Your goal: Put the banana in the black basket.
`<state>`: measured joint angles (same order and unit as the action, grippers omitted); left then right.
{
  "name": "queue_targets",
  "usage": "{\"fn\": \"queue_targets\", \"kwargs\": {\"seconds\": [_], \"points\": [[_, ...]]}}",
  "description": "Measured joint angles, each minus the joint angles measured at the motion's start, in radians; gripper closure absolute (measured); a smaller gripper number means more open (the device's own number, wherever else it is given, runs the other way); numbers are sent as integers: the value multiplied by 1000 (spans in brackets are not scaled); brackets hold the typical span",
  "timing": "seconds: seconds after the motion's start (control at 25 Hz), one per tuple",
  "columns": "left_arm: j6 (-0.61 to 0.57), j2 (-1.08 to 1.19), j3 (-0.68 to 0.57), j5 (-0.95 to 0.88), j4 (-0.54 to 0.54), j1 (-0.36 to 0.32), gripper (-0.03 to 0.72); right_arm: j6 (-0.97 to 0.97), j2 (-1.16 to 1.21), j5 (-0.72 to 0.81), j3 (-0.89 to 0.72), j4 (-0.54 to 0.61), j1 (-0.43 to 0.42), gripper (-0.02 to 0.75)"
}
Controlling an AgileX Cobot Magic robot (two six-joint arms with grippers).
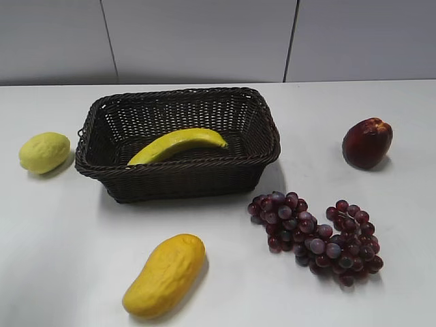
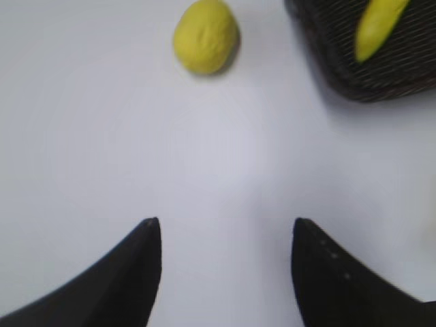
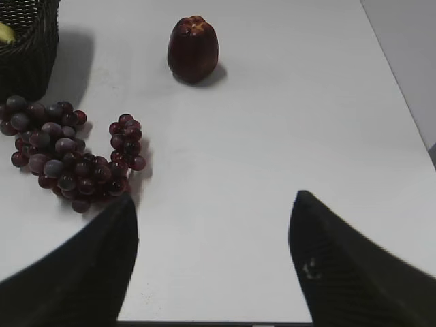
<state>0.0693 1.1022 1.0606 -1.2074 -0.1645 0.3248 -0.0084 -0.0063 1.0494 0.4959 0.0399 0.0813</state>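
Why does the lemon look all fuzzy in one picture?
The left wrist view is blurred by the arm's motion, so the lemon and basket look soft; the exterior view is sharper, with soft shadows beside each fruit; the right wrist view shows the grapes fairly clearly.

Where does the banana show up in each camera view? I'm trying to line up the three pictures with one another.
Exterior view: the banana lies inside the black basket, left of centre.
Left wrist view: the banana is at the top right corner, in the basket.
Right wrist view: only a yellow sliver at the top left edge, inside the basket.
Shared landmark: the black basket shows in all three views.
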Motion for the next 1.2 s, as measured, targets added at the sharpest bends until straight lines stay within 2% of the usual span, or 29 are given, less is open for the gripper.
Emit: {"fn": "queue_targets", "kwargs": {"seconds": [0.12, 0.24, 0.32, 0.48, 0.88, 1.2], "points": [[0, -93, -138, 30, 3, -115, 98, 0, 0, 0, 0, 0, 0, 183], [1, -200, -267, 59, 29, -181, 98, 0, 0, 0, 0, 0, 0, 183], [2, -273, -339, 75, 51, -202, 98, 0, 0, 0, 0, 0, 0, 183], [3, -457, -421, 112, 85, -209, 98, 1, 0, 0, 0, 0, 0, 183], [3, -923, -442, 148, 95, -209, 98, 1, 0, 0, 0, 0, 0, 183], [3, -1049, -493, 119, 95, -209, 98, -1, 0, 0, 0, 0, 0, 183]]}}
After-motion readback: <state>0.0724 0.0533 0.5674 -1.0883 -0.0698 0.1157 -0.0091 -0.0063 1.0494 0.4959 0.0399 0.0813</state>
